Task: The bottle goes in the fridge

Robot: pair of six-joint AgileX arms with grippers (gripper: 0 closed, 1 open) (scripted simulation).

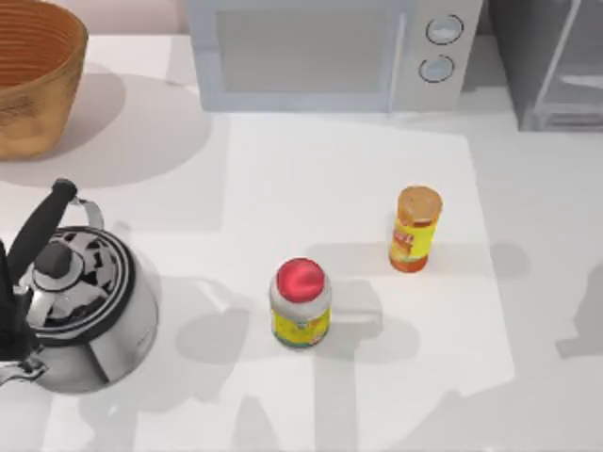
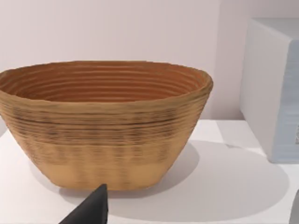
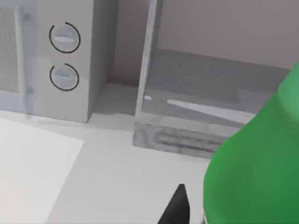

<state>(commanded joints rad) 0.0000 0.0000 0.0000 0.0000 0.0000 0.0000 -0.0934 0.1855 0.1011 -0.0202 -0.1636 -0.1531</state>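
The fridge stands at about one o'clock on the tabletop, its pale-framed door apparently swung open beside the microwave at twelve. In the right wrist view the fridge lies ahead, its interior looking bare. The green bottle looms close to that camera, just beside one dark finger of the right gripper, so I judge the jaws are clamped on it and it is lifted. Picking up seems done; carrying it in and releasing remain. The left gripper's finger faces the wicker basket at ten o'clock; whether those jaws are wide or narrow, I cannot tell.
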